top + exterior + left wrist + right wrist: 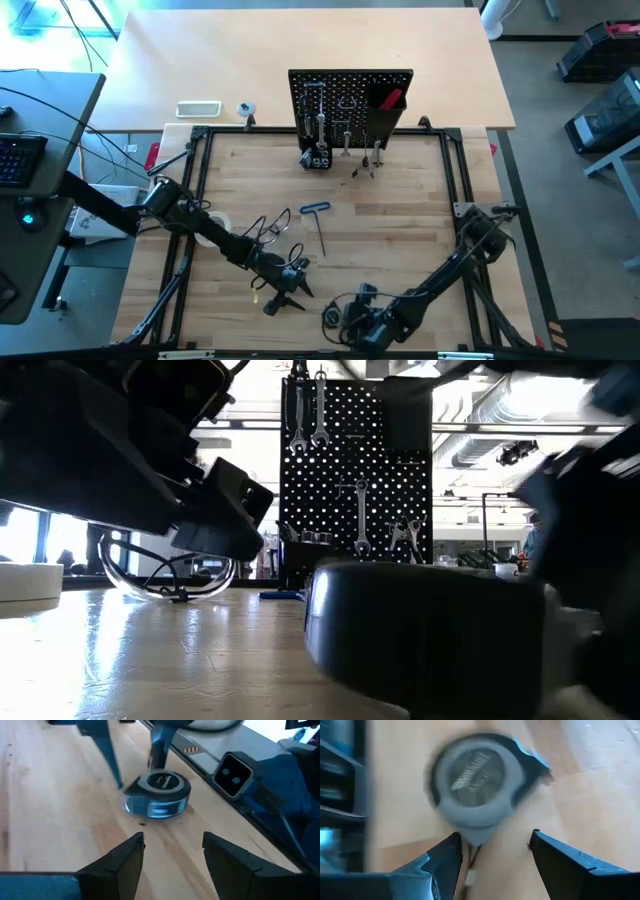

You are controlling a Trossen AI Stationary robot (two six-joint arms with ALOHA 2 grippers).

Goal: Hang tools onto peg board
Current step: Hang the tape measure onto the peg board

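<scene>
The butcher-block table point(400, 200) is spreading pale and smooth under a black frame, and the peg board point(350, 105) is standing upright at its far edge. Silver wrenches point(360, 510) are already hanging on its hooks, and a red-handled tool point(390, 98) is sitting in its bin.

I am working at the near edge. My left gripper point(172, 845) is hovering low over the wood with its fingers half open and nothing between them. It is facing a round tape measure point(157, 795) that is lying flat just ahead. My right gripper point(495, 842) is coming at the same tape measure from the other side. Its jaws are standing partly open and empty too, with the case just beyond the fingertips.

The tape measure is looking like a squat puck: a grey rubbery shell, a flat labelled disc on top and a glossy band around the side. I am judging it dense and rigid for its size. The rubber should give my pads good friction, while the shiny band may slip. The curved wall will want to roll out of a pinch, so I would be squeezing across the widest part, low and square.

Farther back, the blue-handled hex key point(318, 225) is lying thin and stiff, the clear glasses point(270, 228) are looking light and fragile, and the pale tape roll point(215, 228) is resting beside my left arm.
</scene>
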